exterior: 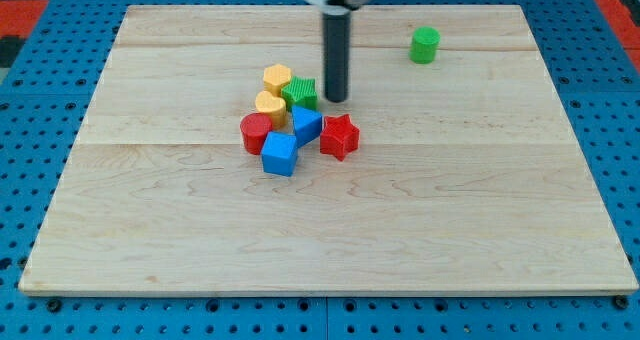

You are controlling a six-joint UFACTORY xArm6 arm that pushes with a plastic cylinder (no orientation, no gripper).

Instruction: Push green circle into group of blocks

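The green circle (425,45) stands alone near the view's top right of the wooden board (460,220). The group sits left of centre: a yellow hexagon (277,79), a green star (300,93), a yellow heart (269,106), a red circle (255,133), a blue block (306,124), a blue cube (280,154) and a red star (339,136). My tip (335,100) is just right of the green star and above the red star, well to the left of and below the green circle.
The board lies on a blue perforated surface (30,90). A red area (40,5) shows at the view's top left corner.
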